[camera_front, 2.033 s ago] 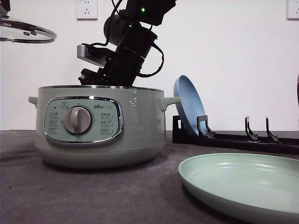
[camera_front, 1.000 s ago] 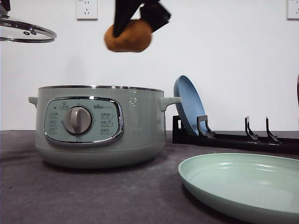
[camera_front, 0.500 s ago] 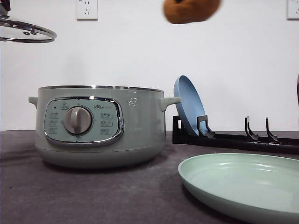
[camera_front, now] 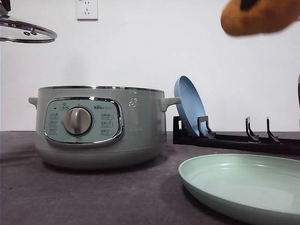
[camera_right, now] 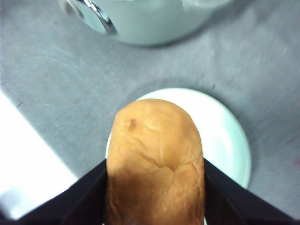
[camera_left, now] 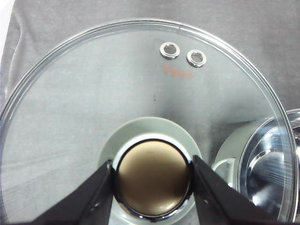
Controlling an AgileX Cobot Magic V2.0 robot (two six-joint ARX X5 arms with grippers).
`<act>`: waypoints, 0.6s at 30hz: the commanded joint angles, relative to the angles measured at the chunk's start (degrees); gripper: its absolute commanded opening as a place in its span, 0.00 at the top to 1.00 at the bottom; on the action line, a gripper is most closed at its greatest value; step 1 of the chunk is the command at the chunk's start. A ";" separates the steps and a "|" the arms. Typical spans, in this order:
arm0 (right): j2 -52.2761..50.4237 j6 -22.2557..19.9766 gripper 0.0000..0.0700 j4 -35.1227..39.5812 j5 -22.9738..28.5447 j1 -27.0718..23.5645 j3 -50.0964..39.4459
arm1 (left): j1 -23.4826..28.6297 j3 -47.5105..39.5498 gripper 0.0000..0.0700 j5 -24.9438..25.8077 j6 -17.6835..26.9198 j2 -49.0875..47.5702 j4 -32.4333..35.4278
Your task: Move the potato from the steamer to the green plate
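Note:
The orange-brown potato (camera_front: 260,18) hangs high at the upper right, above the green plate (camera_front: 243,187). My right gripper (camera_right: 155,197) is shut on the potato (camera_right: 157,154), one dark finger on each side. In the right wrist view the green plate (camera_right: 227,136) lies straight below it, and the steamer (camera_right: 150,18) stands beyond. The sage-green steamer (camera_front: 101,126) sits uncovered at the left of the table. My left gripper (camera_left: 153,178) is shut on the knob of the glass lid (camera_left: 93,93), holding the lid (camera_front: 26,30) up at the far left.
A blue plate (camera_front: 190,105) leans upright in a black rack (camera_front: 234,138) behind the green plate, right of the steamer. The dark grey tablecloth (camera_front: 93,197) spreads in front of the steamer. The steamer's shiny inner pot (camera_left: 269,164) lies inside it.
The right gripper came up out of the steamer with the potato, then carried it high and rightward to above the green plate. The left gripper and lid stayed still.

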 commanded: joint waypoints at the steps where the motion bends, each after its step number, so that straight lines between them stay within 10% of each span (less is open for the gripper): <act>1: -0.59 4.28 0.66 2.63 -0.03 0.28 -3.08 | -0.09 2.23 1.00 0.57 -0.15 0.00 1.99; 18: -2.04 19.15 0.66 34.04 3.23 0.22 -32.66 | -0.11 2.23 1.00 0.60 -0.29 0.00 1.99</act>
